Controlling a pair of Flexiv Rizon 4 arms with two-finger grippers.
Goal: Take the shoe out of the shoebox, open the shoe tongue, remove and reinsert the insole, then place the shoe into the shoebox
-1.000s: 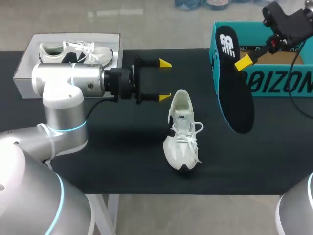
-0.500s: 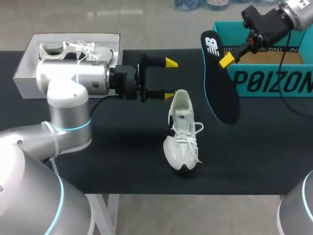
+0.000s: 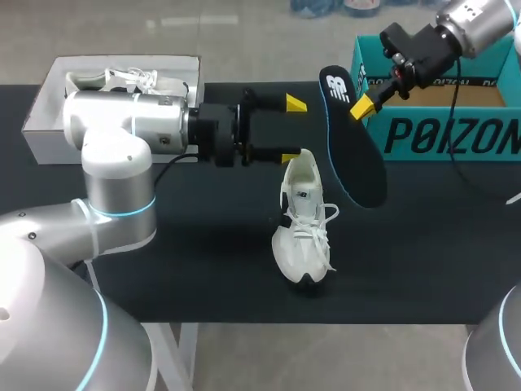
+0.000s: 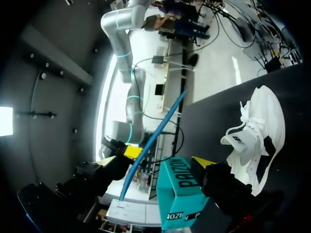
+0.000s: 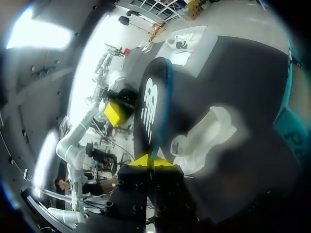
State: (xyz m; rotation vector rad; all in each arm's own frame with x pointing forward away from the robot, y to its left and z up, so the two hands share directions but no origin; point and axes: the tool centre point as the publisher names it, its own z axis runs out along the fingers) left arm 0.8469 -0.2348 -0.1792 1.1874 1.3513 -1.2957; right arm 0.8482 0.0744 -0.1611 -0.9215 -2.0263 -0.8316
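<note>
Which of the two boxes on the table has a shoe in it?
The white shoebox at the far left, holding a white sneaker; the teal box at right shows none.

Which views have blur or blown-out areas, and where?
Head view: evenly lit and sharp, no glare on the shoe. Right wrist view: shoe smeared and soft, insole crisp, room behind blown out. Left wrist view: shoe sharp, bright glare in the room behind the insole's edge.
</note>
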